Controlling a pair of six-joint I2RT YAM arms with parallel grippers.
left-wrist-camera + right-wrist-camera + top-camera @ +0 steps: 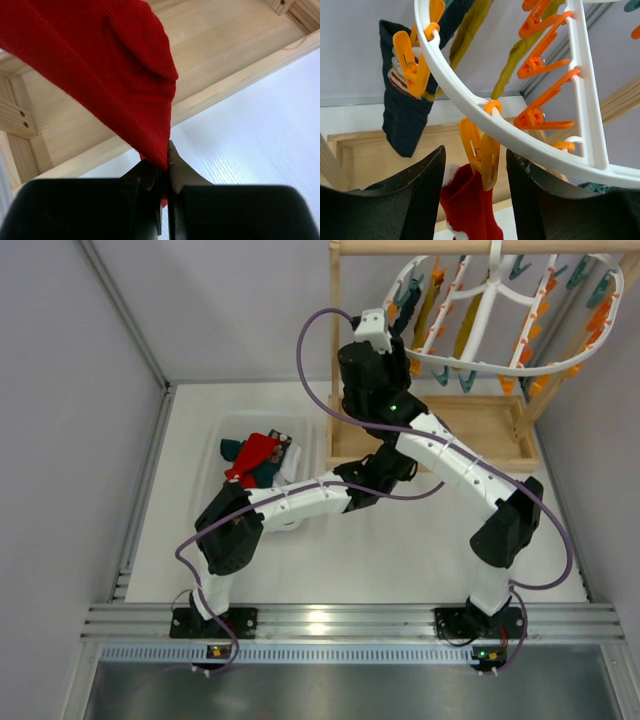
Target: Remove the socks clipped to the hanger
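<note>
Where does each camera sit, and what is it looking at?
Top: high behind the robot, looking down at the table and hanger; shows the left arm and right arm.
Left wrist: looks along the left gripper, shut on a red sock, toward the stand.
Right wrist: looks forward past the open right gripper at a pin on the hanger.
Top and right wrist both show the hanger.
</note>
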